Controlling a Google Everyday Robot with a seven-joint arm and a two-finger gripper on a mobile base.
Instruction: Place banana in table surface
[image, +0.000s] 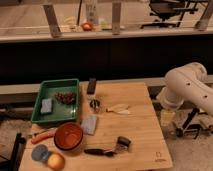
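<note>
**Editor:** While the white arm stands at the right of the frame, beside the desk, where is the banana?

**Operator:** I see the banana lying flat on the bare wood just right of the desk's centre. Nothing is touching it, and it is well apart from the arm.

**Editor:** And the pincer?

**Operator:** My arm runs out past the right edge of the frame and the pincer is in my sight, just beyond the desk's right edge. It is spread most of the way, and I see nothing in its hold.

**Editor:** What surrounds the fruit?

**Operator:** A small metallic piece sits just left of it and a grey pad lies below that. The green tray fills the upper left of the desk, holding a blue-grey sponge and a dark brown cluster. An orange bowl stands at lower left with a carrot beside it and a round yellow-orange fruit below. A black-handled tool lies at the bottom centre of the frame.
</note>
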